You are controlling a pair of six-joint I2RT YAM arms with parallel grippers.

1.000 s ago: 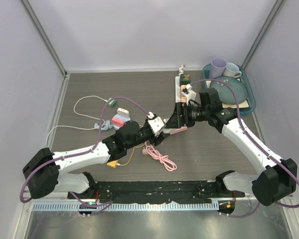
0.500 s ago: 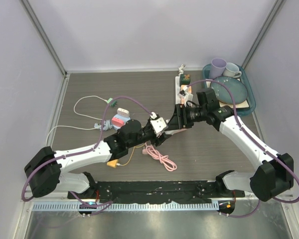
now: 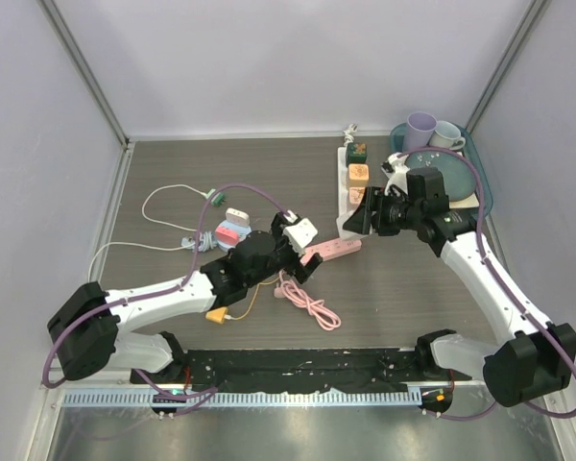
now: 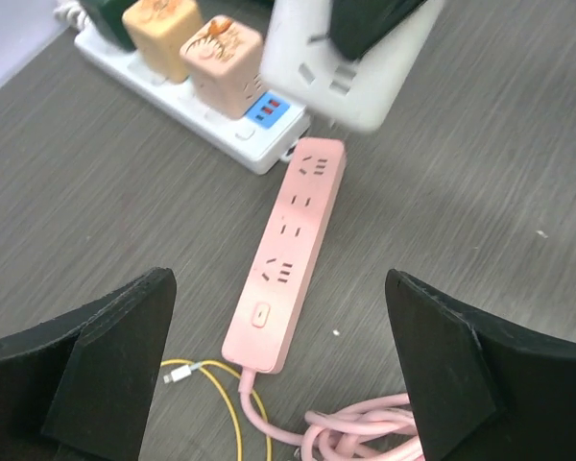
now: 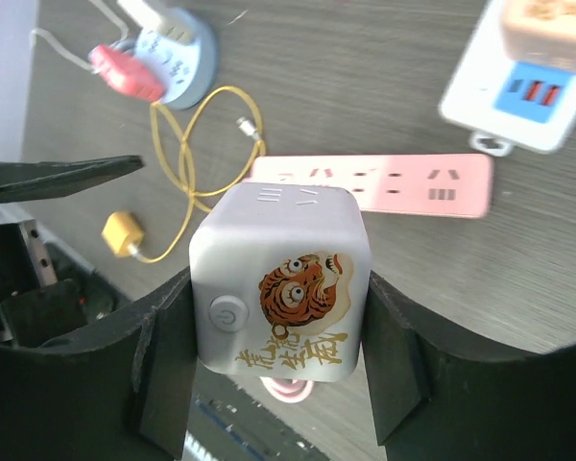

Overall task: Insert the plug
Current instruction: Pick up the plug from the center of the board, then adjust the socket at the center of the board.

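Near the strip (image 4: 290,240), the right gripper (image 5: 280,331) clamps the plug (image 5: 283,240); the left gripper (image 4: 278,322) gapes. Best to square it over a socket, then press straight down.

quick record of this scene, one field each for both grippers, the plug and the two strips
left gripper: open, empty, over the pink power strip
right gripper: shut on the white tiger plug
white tiger plug: off the table, not inserted
pink power strip: flat on the table, sockets empty
white power strip: just beyond the pink one, cube plugs in it
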